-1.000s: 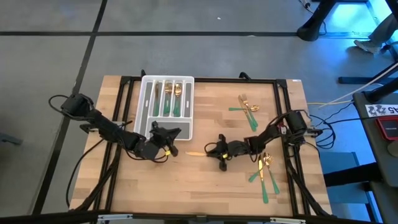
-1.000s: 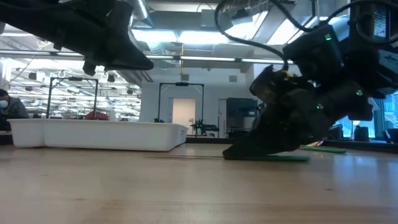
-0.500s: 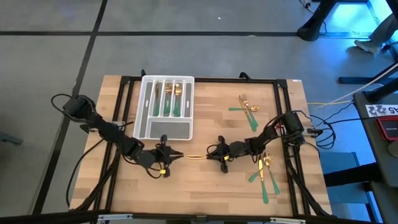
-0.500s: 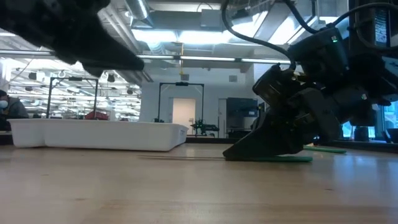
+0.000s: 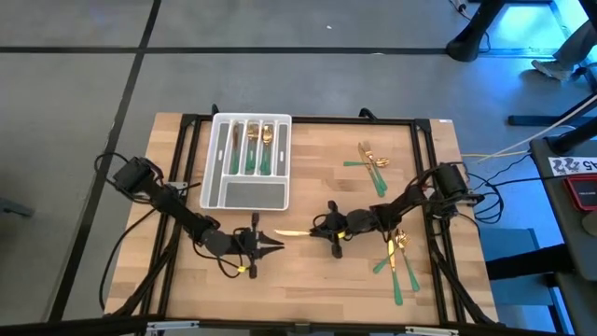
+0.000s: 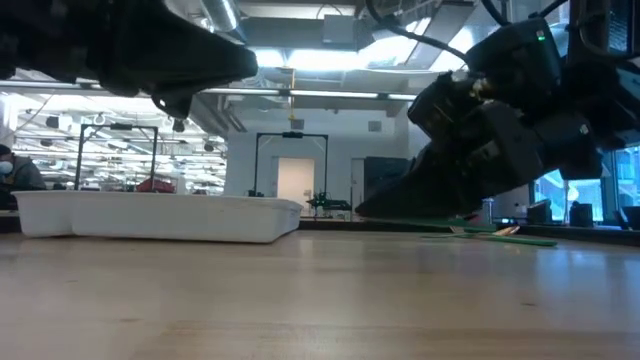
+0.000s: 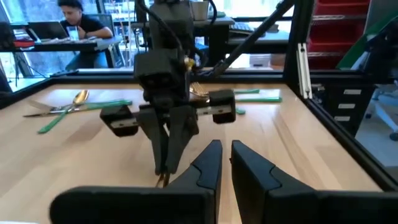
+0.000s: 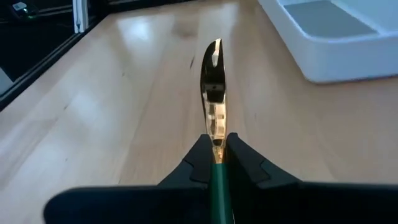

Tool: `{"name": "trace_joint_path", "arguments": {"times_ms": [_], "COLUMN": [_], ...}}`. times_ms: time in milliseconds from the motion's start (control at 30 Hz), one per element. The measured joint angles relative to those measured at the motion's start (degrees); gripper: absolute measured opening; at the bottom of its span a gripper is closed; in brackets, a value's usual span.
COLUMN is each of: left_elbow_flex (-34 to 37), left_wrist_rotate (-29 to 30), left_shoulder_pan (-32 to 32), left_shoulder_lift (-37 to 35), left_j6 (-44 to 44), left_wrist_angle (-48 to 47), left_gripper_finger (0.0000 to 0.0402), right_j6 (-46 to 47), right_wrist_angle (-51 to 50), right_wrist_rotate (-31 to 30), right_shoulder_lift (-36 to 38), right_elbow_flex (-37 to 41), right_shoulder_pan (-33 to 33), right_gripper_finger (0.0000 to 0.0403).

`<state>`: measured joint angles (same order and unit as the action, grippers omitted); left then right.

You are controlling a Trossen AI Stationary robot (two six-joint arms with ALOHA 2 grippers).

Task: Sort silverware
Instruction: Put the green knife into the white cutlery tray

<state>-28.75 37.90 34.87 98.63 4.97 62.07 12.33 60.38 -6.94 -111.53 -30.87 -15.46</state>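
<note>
Bright overhead strip lights [image 6: 300, 60], blue glow top right. Glare on knife blade [image 8: 213, 81] & tabletop [image 8: 143, 31]. Low view: arms backlit, near-silhouette.

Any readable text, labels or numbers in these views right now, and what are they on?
None can be read for certain.
White sign off the table's right edge in the high view: dark characters, upside down, too blurred to quote.
White tray, knife in the right gripper, both arms: no markings visible.

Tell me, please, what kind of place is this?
Probably a robotics lab or workshop: a wooden table in a black frame, a person at a desk with a laptop, and bright ceiling lights over open floor.
</note>
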Motion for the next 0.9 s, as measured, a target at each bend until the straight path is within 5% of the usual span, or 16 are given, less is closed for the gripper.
{"name": "trace_joint_path", "arguments": {"times_ms": [133,267,533,733,900], "left_elbow_flex": [-0.04,-0.07,-0.11,-0.46,-2.93], "left_wrist_rotate": [0.02,0.23,-6.40,8.23,24.58], "left_shoulder_pan": [-0.13,-3.10,-3.77,-0.15,1.18], "left_shoulder_lift": [0.62,0.89,5.24,12.37,18.44], "left_j6": [0.51,13.55,39.86,54.83,45.02], "left_wrist_angle": [-1.75,-2.02,-5.86,-3.56,6.11], "left_gripper_finger": [0.0025,0.0049,0.0176,0.0244,0.0264], "right_j6": [-0.61,-1.07,-1.87,-1.85,-1.80], "right_wrist_angle": [-1.78,-2.45,-2.36,0.11,3.36], "right_wrist_rotate": [-1.16,-1.60,-6.15,-9.34,-9.49], "right_shoulder_lift": [1.25,2.41,2.63,2.65,2.67], "right_elbow_flex": [-0.03,-0.08,-0.09,-0.12,-0.31], "right_shoulder_pan": [0.02,0.02,0.02,0.04,-0.08], "right_gripper_finger": [0.0024,0.0024,0.0024,0.0025,0.0025]}}
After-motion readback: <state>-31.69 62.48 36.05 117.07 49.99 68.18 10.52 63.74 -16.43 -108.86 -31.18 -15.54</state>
